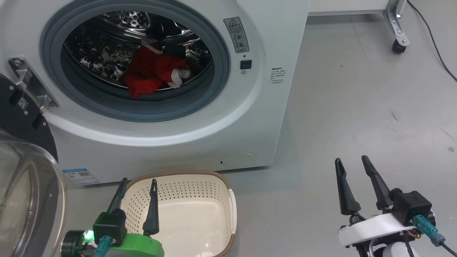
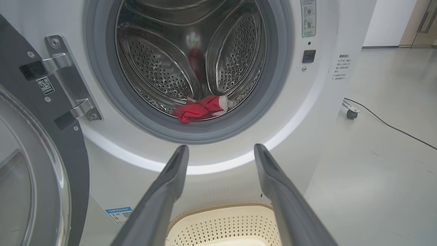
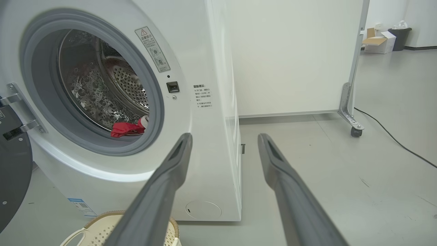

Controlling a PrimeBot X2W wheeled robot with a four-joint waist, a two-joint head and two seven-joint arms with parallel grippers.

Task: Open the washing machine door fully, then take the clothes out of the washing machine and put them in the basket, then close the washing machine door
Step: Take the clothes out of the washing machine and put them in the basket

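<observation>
— Where are the clothes to be found?
— The clothes (image 1: 148,73), red with white trim, are seen low in the steel drum (image 1: 107,53) of the washing machine (image 1: 282,35), just behind the grey gasket (image 1: 142,107). The washing machine door (image 1: 21,121) is swung open to the left.
— And the basket?
— The basket (image 1: 180,174) is set on the floor (image 1: 357,107) just before the machine's front, below the opening.
— How are the hands held?
— The left hand (image 1: 139,180) is held over the basket's left edge, fingers apart and empty. The right hand (image 1: 351,159) is held over bare floor, well apart from the basket, fingers likewise spread.
— What writing can be read?
— A warning sticker (image 1: 236,34) with a triangle is fixed right of the opening; the block of small print (image 1: 277,75) beside it is too fine to be read. A blue label (image 1: 80,176) is stuck low on the front, and a QR code (image 1: 22,103) is borne on the door.
</observation>
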